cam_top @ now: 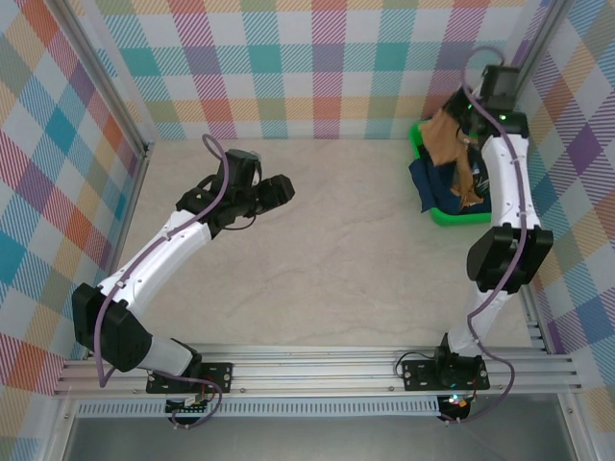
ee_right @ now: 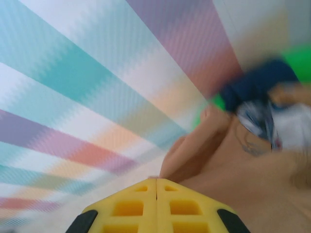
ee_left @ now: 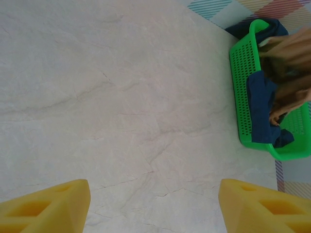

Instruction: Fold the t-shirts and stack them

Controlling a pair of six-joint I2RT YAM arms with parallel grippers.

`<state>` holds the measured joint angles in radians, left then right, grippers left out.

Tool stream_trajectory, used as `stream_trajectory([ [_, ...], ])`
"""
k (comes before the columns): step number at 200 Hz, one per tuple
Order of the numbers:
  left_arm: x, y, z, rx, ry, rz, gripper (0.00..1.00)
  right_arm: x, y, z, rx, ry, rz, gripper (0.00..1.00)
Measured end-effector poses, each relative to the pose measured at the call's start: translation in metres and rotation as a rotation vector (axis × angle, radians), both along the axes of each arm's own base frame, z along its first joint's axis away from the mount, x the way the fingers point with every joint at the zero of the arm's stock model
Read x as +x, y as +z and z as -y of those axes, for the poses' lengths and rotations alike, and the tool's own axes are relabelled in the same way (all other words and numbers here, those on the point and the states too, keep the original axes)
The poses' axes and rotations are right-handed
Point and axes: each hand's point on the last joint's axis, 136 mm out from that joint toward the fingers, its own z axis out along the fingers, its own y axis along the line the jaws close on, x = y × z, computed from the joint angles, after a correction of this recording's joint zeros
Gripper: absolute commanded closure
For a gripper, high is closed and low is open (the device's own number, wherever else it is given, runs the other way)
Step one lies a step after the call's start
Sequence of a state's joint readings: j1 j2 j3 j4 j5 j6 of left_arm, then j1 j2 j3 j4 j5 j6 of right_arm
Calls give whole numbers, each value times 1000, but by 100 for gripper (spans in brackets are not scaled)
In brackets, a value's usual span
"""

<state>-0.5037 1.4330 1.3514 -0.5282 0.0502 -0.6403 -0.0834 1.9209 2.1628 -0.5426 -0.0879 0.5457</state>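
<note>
- Tan-orange soft cloth t-shirt (cam_top: pixel 445 134) hangs bunched in the far right corner of the pale, marble-patterned table (cam_top: pixel 336 269). It is lifted above a green perforated plastic basket (cam_top: pixel 459 217).
- The right fingers (ee_right: pixel 156 187), made of yellow plastic, are pressed together with no gap. The tan-orange t-shirt (ee_right: pixel 218 165) starts right at their tips, so they appear to be pinching it.
- In the right wrist view, a blurred blue-and-white print (ee_right: pixel 262 124) shows on the tan-orange cloth. Pastel plaid wall stripes (ee_right: pixel 87 73) lie behind it.
- A navy blue cloth t-shirt (cam_top: pixel 423 181) lies in the green basket and drapes over the rim on the side facing the table's centre.
- The left wrist view shows the navy blue t-shirt (ee_left: pixel 260 107) spilling over the basket's latticed wall (ee_left: pixel 240 87). The tan-orange t-shirt (ee_left: pixel 289 53) is a blur above it.
- The left fingers (cam_top: pixel 283 188) hover over bare table left of centre, well apart from the basket.
- In the left wrist view, the left fingers (ee_left: pixel 48 206) are spread wide with nothing between them.
</note>
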Motion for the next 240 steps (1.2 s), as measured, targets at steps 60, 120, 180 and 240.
stream_trajectory([
  [60,-1,-14,-32,136,124,-33,30,-88,245,-125,61,359,652,100],
  [120,-25,29,-110,284,430,73,31,-164,172,-363,218,915,447,100],
  [180,-85,58,-179,308,662,158,38,-164,-139,-496,187,1073,-333,48],
  [240,-89,-63,-116,249,365,-156,39,-178,-237,-390,60,816,-632,43],
])
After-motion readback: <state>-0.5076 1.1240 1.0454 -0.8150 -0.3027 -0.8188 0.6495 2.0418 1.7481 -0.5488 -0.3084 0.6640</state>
